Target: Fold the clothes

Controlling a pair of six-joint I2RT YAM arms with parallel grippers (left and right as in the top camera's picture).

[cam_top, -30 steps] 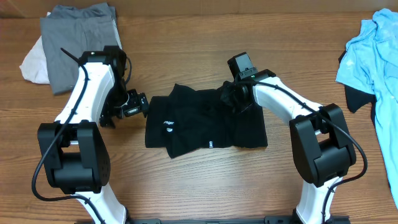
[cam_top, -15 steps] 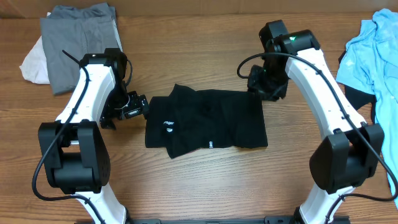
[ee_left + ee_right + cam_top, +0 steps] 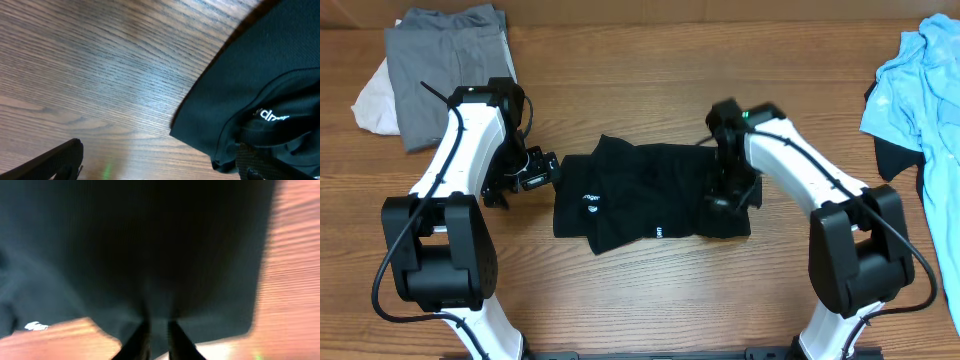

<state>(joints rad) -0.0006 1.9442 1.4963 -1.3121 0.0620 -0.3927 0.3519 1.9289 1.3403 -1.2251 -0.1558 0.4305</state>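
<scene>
The black shirt (image 3: 650,200) lies mid-surface (image 3: 650,80) as a rough, uneven rectangle, which we judge partly folded. Up-left of it a grey garment (image 3: 445,70) sits folded; far right, a light blue garment (image 3: 920,100) lies crumpled, awaiting folding. The left fingers (image 3: 55,160) stand apart beside the shirt's left edge; the right fingers (image 3: 137,340), nearly together, meet its right part, and we cannot tell whether they hold cloth.

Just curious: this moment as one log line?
black shirt: part-folded | left gripper: open, beside shirt | right gripper: near-closed on shirt, grip unclear
</scene>
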